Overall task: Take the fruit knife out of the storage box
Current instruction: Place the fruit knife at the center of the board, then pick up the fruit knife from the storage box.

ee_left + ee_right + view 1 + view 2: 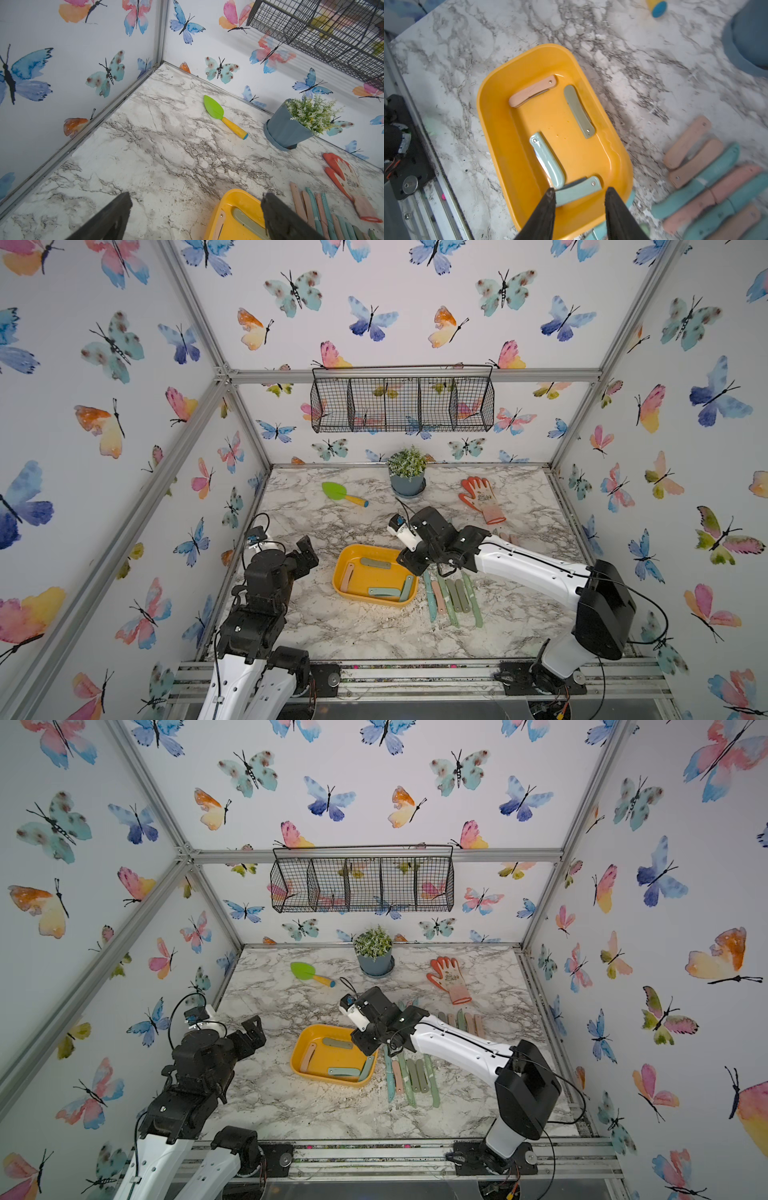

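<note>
**Right gripper over box corner; knives in box**

Top views: the marble table [332,626] sat inside butterfly-papered walls. The box [338,572] [300,1052] stood mid-table with four folded knives [376,563] inside. A row of knives [453,599] lay on the table just right of it. The right gripper [410,563] hung over the box's right edge, and its wrist hid the jaws here. The left gripper [307,553] was raised to the left of the box, apart from it.

Left wrist: the left gripper [197,195] had its jaws wide apart with nothing between them. A box corner showed beside one finger.

Right wrist: the right gripper [580,189] had its jaws partly open, well above a teal knife [583,188] lying in a box corner. The pads did not touch it. The pink, grey-green and pale teal knives lay on the box floor.
</note>
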### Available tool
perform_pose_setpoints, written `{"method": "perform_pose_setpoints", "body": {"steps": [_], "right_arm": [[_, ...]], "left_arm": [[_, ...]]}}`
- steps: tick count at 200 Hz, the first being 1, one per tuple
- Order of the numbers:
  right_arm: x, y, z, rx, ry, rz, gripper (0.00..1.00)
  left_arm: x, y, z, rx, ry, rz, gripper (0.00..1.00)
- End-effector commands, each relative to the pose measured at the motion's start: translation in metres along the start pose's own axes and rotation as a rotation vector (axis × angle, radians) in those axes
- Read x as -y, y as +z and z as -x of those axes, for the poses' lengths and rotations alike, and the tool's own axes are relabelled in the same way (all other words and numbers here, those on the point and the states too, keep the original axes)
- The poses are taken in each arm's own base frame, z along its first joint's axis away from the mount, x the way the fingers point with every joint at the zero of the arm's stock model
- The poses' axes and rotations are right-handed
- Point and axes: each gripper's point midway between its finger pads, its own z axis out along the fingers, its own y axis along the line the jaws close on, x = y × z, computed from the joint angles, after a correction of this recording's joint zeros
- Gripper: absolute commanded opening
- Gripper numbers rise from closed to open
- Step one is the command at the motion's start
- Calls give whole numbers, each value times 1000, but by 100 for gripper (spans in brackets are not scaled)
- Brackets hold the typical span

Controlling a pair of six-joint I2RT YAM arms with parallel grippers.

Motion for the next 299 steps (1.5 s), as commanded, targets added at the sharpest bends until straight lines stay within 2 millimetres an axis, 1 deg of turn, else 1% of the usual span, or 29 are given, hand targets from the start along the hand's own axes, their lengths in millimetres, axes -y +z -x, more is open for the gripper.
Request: {"method": "perform_pose_setpoints", "body": {"steps": [1, 18, 34, 47, 60, 85, 117, 131, 190, 239, 299], "right_arm": [[-13, 30, -2, -61, -118, 59, 42], [-18, 51, 2, -87, -149, 69, 43], [-23, 67, 6, -100, -164, 81, 43], [-25, 79, 8, -113, -171, 83, 43], [-22, 90, 7, -136, -168, 70, 43], [-17, 107, 5, -174, -157, 34, 43], [-16, 123, -2, -212, -139, 23, 43], [-14, 127, -3, -222, -136, 9, 43], [-6, 144, -20, -300, -156, -53, 43], [-10, 149, -31, -343, -179, -50, 43], [-12, 157, -50, -426, -250, -74, 46]], "left_arm": [[-4, -3, 9, 27, -19, 27, 99], [-5, -3, 9, 27, -20, 33, 98], [-5, -3, 9, 26, -19, 29, 98], [-5, -3, 9, 26, -20, 30, 98], [-5, -3, 9, 27, -20, 30, 98], [-5, -3, 9, 27, -19, 29, 98], [-5, -3, 9, 29, -19, 27, 98], [-5, -4, 9, 30, -19, 26, 99], [-4, -4, 9, 29, -18, 20, 98], [-3, -4, 9, 29, -16, 18, 98], [-4, -4, 9, 30, -16, 20, 98]]}}
